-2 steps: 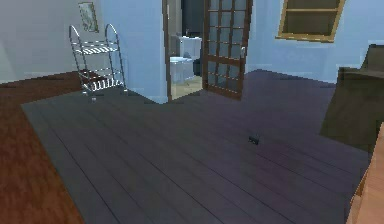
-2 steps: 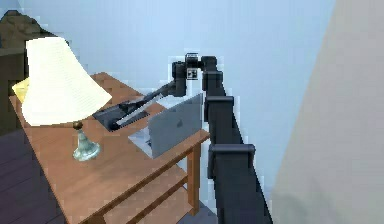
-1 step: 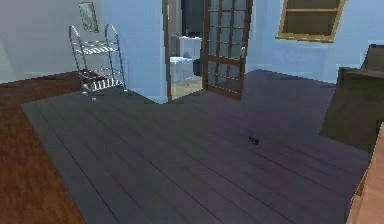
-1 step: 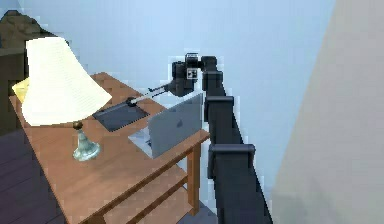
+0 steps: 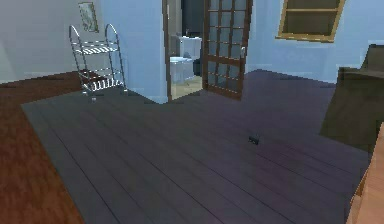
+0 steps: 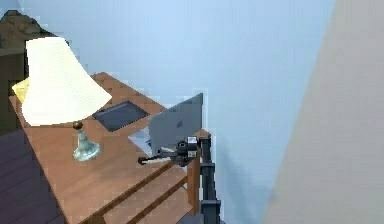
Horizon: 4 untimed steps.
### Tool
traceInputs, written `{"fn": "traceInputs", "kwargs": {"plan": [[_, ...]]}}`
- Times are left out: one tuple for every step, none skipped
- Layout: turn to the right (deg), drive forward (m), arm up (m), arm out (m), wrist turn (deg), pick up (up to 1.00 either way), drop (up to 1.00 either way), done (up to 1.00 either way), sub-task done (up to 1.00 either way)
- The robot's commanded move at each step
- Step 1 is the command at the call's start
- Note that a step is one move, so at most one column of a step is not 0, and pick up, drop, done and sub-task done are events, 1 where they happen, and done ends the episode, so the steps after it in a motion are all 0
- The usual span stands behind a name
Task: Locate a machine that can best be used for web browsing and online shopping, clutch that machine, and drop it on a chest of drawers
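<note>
Arm side view: risk of knocking the lamp

The laptop [image 6: 180, 120] stands on the desk [image 6: 90, 185], right of the lamp [image 6: 60, 85]. My pincer [image 6: 148, 158] is also right of the lamp, near its base; I cannot tell if it holds anything. A careless lift could, I think, swing the laptop into the lamp and tip it.

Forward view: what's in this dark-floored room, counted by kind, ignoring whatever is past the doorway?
Wire shelf rack: 1
Framed wall picture: 1
Glazed door: 1
Window: 1
Dark brown furniture piece: 1
Orange-brown wood corner: 1
Small dark floor object: 1
Total: 7
</note>
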Motion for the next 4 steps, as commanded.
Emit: {"fn": "traceInputs", "kwargs": {"plan": [[0.0, 0.00, 0.00, 0.00, 0.0, 1.00, 0.00, 0.00, 0.00], [0.0, 0.00, 0.10, 0.00, 0.0, 0.00, 0.00, 0.00, 0.00], [0.0, 0.00, 0.24, 0.00, 0.0, 0.00, 0.00, 0.00, 0.00], [0.0, 0.00, 0.00, 0.00, -45.0, 0.00, 0.00, 0.00, 0.00]]}}
